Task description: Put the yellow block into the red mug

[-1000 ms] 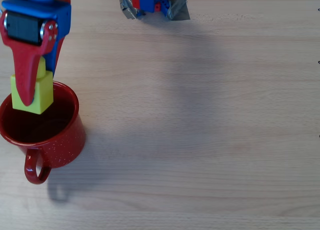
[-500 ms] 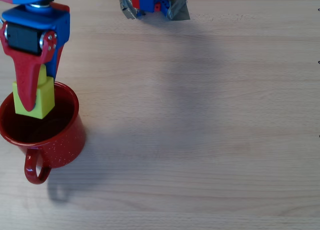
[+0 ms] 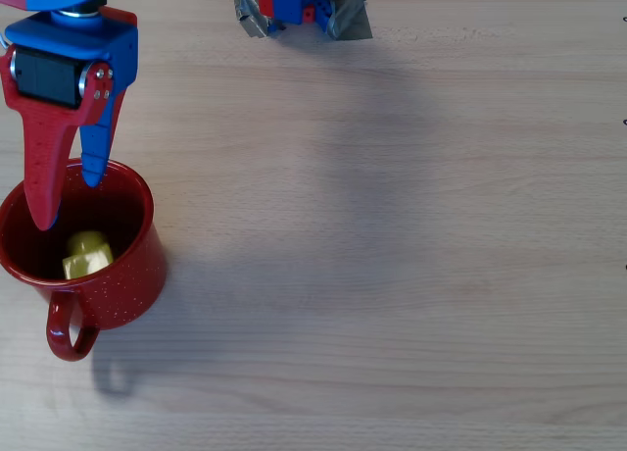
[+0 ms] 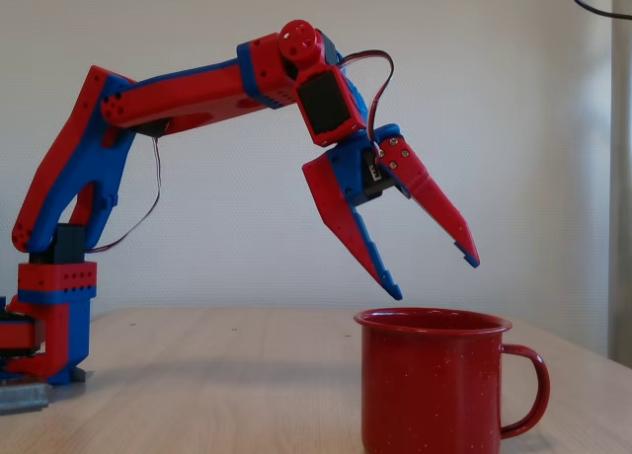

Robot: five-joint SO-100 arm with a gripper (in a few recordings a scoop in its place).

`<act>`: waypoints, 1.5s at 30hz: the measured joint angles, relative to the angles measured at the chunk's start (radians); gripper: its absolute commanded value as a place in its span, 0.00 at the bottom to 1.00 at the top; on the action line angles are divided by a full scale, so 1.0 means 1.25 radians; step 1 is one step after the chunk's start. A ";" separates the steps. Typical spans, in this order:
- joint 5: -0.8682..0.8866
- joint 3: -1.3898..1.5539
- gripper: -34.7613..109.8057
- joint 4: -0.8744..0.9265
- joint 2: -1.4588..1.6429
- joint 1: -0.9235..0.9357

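Observation:
The yellow block [image 3: 86, 254] lies inside the red mug [image 3: 127, 275], on its dark bottom, stud visible from above. The mug stands at the left of the overhead view with its handle toward the bottom edge; in the fixed view the red mug [image 4: 432, 385] stands at the right front with its handle to the right, and the block is hidden by its wall. My red-and-blue gripper [image 3: 69, 203] hangs open just above the mug's rim, nothing between its fingers. In the fixed view the gripper [image 4: 433, 276] has its fingers spread wide over the mug's mouth.
The arm's base [image 3: 299, 8] is fixed at the top middle of the overhead view, and the base [image 4: 44, 336] stands at the left of the fixed view. Pale wooden table [image 3: 392, 235] stretches bare to the right of the mug.
The gripper opened and let go of the yellow block, which dropped from between the fingers into the mug. The arm itself barely moved.

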 measured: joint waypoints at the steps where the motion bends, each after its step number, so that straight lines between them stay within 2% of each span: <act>1: 0.000 0.000 0.42 0.000 0.000 0.000; 7: -0.010 0.000 0.41 0.000 0.000 0.000; 11: -0.016 0.000 0.24 0.000 0.000 0.000; 23: -0.016 0.000 0.24 0.000 0.004 -0.004; 27: 0.038 0.001 0.24 0.000 0.029 -0.025; 32: 0.119 0.066 0.24 -0.013 0.178 -0.071; 38: 0.147 0.195 0.24 -0.087 0.320 -0.168; 45: 0.164 0.447 0.24 -0.140 0.571 -0.244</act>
